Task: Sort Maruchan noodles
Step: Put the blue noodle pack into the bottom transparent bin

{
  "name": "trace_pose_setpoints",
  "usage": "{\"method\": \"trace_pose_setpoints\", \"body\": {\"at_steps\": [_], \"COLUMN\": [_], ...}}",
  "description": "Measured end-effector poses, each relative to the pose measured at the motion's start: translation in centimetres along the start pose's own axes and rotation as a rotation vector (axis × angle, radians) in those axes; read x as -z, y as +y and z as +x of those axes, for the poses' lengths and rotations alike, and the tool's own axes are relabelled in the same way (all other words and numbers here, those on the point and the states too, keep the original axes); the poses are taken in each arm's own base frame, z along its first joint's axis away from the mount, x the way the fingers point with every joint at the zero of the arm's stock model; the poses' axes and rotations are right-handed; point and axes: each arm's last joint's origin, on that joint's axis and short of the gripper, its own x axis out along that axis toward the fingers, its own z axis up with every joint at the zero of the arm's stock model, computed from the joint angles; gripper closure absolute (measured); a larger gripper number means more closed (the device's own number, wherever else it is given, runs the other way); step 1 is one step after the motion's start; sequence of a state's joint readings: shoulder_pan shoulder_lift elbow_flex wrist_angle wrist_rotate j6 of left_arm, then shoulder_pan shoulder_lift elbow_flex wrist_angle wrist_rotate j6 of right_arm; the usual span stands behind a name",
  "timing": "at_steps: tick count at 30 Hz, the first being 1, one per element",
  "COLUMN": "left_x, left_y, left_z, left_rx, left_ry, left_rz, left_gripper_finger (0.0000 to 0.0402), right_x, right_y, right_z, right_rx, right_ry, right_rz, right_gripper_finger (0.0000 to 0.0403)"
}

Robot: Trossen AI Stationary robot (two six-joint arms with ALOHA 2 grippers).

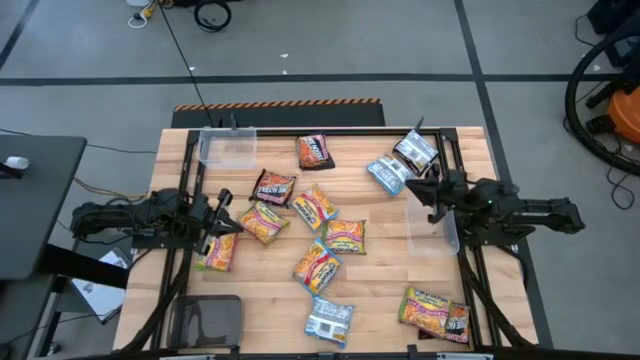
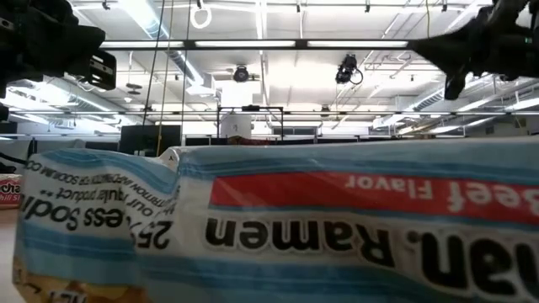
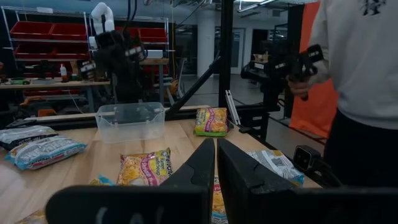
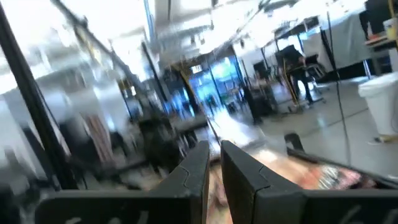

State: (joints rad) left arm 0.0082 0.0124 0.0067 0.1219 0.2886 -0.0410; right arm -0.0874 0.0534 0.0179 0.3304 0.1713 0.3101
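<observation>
Flat, crinkly orange-yellow, dark brown and blue-silver Maruchan noodle packets [image 1: 316, 207] lie scattered across the wooden worktop [image 1: 380, 280], between two clear plastic bins [image 1: 227, 146]. They look light, the film slippery and the brittle noodle block inside easily cracked, so a gentle pinch at a sealed edge should suit. The left gripper [image 1: 222, 213], jaws nearly pressed together and empty, hovers left of the orange-yellow packets; the right gripper [image 1: 414, 186], jaws likewise, near the blue-silver ones.

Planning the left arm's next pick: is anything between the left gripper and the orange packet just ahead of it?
Nothing visible. In the high view the left gripper sits right beside the orange packet, with only bare table between them. Its fingers look nearly closed.
</observation>
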Motion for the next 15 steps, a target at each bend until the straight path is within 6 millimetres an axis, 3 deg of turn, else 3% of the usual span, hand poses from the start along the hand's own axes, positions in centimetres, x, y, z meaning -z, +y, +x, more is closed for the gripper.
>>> {"method": "trace_pose_setpoints", "body": {"at_steps": [9, 15], "left_x": [0.0, 0.0], "left_y": [0.0, 0.0], "left_z": [0.0, 0.0], "left_rx": [0.000, 0.000], "left_ry": [0.000, 0.000], "left_rz": [0.000, 0.000], "left_gripper_finger": [0.0377, 0.0377], "right_x": [-3.3, -2.9], "right_y": [2.3, 3.9], "right_z": [2.6, 6.3], "right_rx": [-0.049, -0.111], "right_ry": [0.213, 0.399], "right_rz": [-0.149, -0.198], "right_gripper_finger": [0.0355, 0.0355]}}
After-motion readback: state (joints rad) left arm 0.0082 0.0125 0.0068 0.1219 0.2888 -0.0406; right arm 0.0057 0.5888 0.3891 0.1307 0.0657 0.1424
